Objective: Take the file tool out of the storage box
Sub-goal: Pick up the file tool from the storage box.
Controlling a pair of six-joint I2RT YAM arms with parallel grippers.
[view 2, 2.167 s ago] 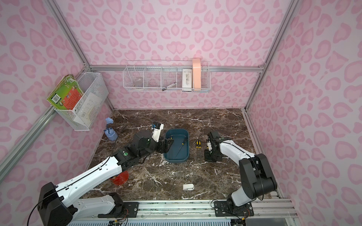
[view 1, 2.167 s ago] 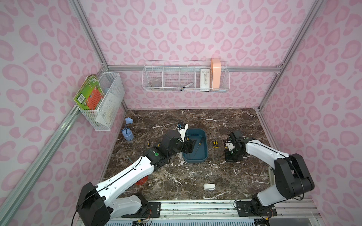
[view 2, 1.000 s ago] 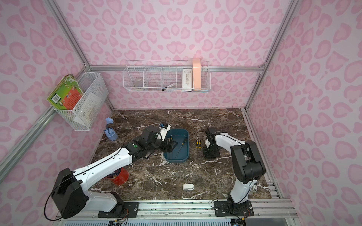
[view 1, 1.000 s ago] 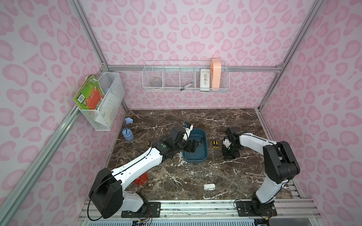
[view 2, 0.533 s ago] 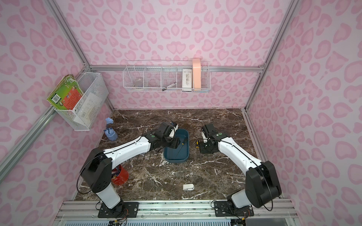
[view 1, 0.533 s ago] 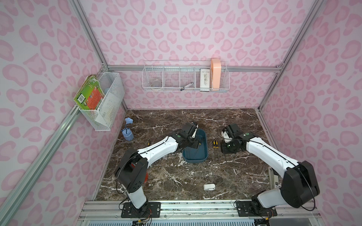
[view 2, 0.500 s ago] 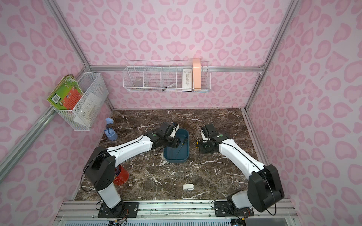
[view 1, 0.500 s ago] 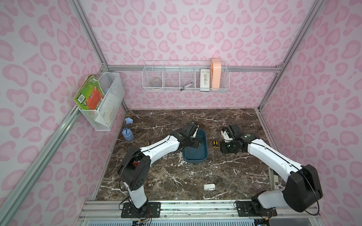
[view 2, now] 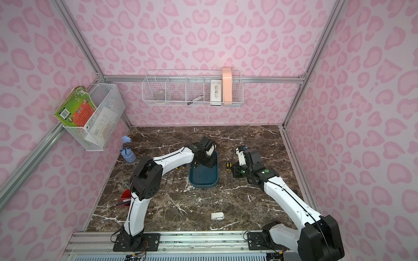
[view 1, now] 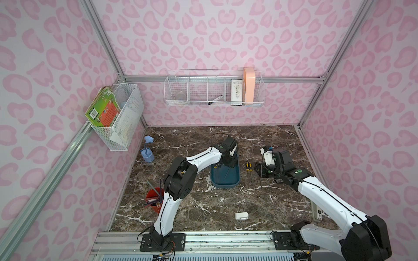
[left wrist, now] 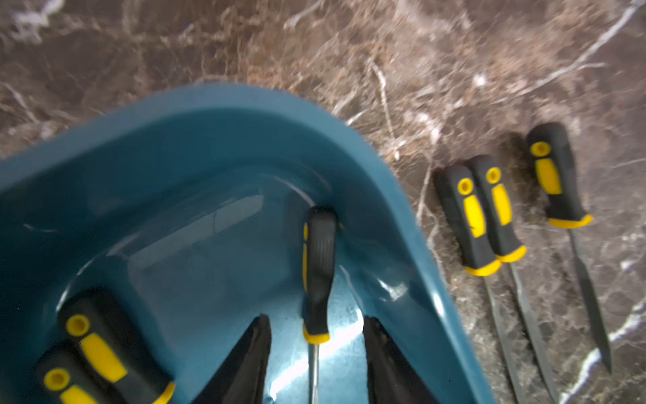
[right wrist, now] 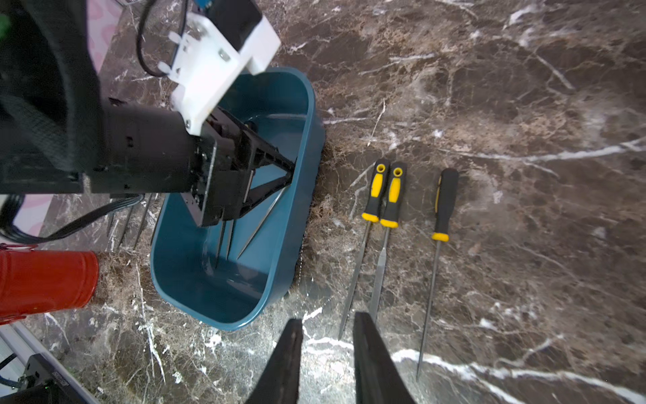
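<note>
Both left jaws stand spread inside the storage box [left wrist: 209, 140], one on either side of a file tool [left wrist: 318, 266], level with its yellow collar and the start of its thin shaft. Neither appears to touch it. The file tool lies on the box floor with the butt of its black handle tucked against the curved corner wall. Two more files [left wrist: 105, 346] lie together in the box, off to one side and well apart from the flanked one.

Outside, on the counter [right wrist: 524, 140] beside the box, lie a touching pair [right wrist: 384, 196] and, a little farther out, a single file [right wrist: 444, 203]. The right jaws hover over the counter near the tips of that pair, slightly parted and empty. In both top views the box [view 1: 226, 182] [view 2: 203, 180] sits mid-counter between the two arms.

The likely trouble is the grip point. If the jaws close on the slim shaft rather than the rubber handle, the heavier handle end could swing down and the file could twist or slip free. The jaw nearer the wall has little room, so it may scrape or nudge the light box. A lift that is not straight up could catch the handle butt on the corner wall and drag the box along.
</note>
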